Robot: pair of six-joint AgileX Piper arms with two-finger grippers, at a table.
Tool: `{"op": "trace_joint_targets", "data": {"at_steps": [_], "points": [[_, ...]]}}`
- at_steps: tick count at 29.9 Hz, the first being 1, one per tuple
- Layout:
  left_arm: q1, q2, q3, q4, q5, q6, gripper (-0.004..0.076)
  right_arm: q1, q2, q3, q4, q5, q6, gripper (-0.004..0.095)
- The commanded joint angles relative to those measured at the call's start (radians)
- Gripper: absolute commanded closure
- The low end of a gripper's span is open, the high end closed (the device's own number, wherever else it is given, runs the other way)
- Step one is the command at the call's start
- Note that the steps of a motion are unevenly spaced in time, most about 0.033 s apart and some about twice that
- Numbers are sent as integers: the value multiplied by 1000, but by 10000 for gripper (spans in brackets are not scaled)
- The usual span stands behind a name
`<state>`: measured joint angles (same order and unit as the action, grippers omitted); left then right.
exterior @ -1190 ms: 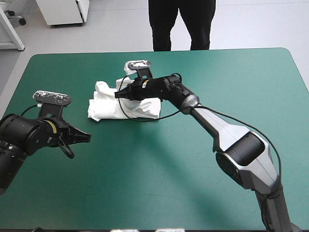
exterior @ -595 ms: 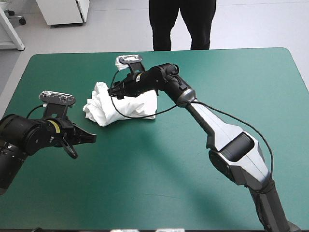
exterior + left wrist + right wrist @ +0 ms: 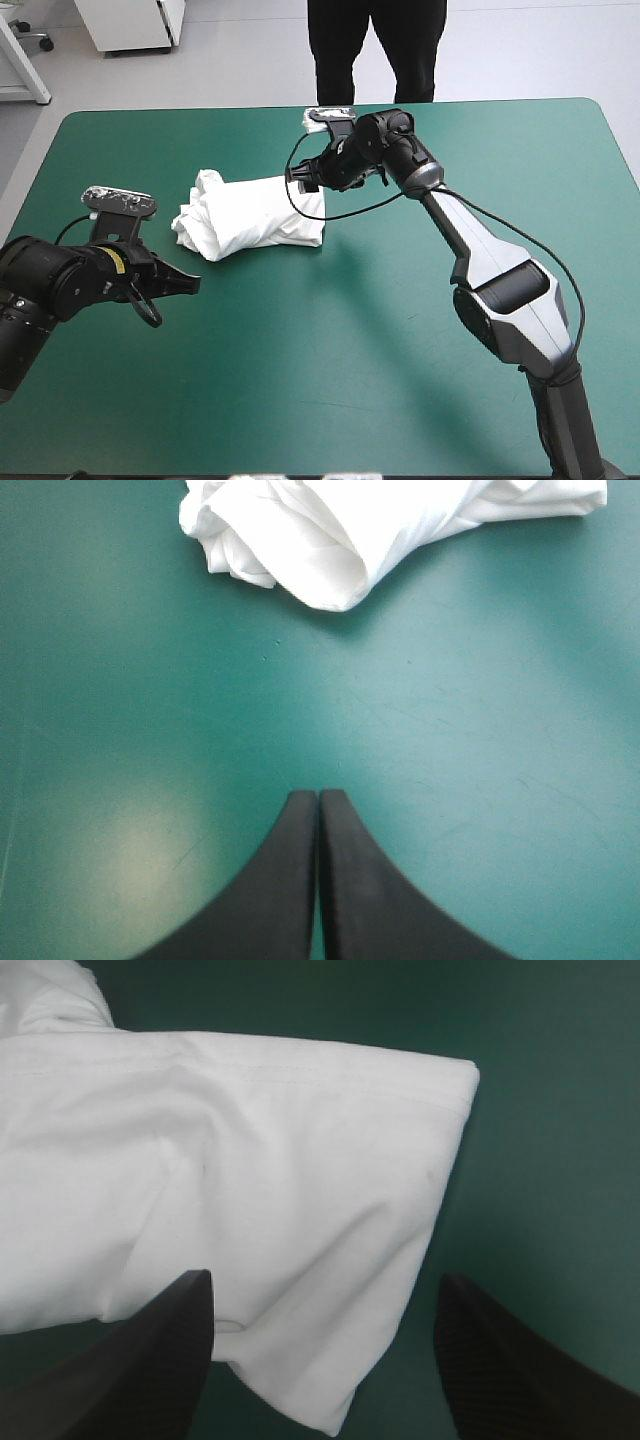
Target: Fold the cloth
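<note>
The white T-shirt (image 3: 250, 215) lies as a rumpled, partly folded bundle left of the table's centre. Its left end is bunched and its right end lies flatter. My right gripper (image 3: 308, 180) hovers at the bundle's far right corner. In the right wrist view this gripper (image 3: 322, 1278) is open, a folded edge of the T-shirt (image 3: 250, 1160) lying ahead of and below its fingers. My left gripper (image 3: 185, 283) is well above the cover, near-left of the bundle. In the left wrist view it (image 3: 318, 798) is shut and empty, with the T-shirt (image 3: 340, 525) well ahead of it.
The table's far edge (image 3: 330, 108) runs a short way beyond the right gripper. Teal-green cover (image 3: 380, 340) stretches from the bundle to the near and right edges.
The right gripper, earlier on the T-shirt and dragging its top layer left, has let go and drawn back to the right. The bundle has settled. The left arm barely moved.
</note>
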<state>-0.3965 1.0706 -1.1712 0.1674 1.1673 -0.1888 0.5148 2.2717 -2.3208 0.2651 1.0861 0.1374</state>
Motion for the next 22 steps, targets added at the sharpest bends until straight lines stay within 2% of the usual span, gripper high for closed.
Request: {"op": "trace_joint_targets", "data": {"at_steps": [1, 11, 13, 15, 19, 22], "points": [[0, -17, -25, 2, -49, -1, 724, -5, -18, -24, 17, -26, 1, 304], [0, -17, -25, 2, -41, -1, 724, -5, 95, -24, 82, -57, -1, 332], [0, -17, -25, 2, -41, -1, 724, -5, 110, -24, 120, -79, -20, 367], [0, -17, -25, 1, -41, -1, 724, -5, 117, -24, 150, -99, -32, 473], [0, -17, -25, 1, -41, -3, 724, -5, 119, -24, 134, -143, -29, 927], [0, -17, -25, -6, -36, -5, 724, -5, 119, -26, 87, -132, -18, 925]]}}
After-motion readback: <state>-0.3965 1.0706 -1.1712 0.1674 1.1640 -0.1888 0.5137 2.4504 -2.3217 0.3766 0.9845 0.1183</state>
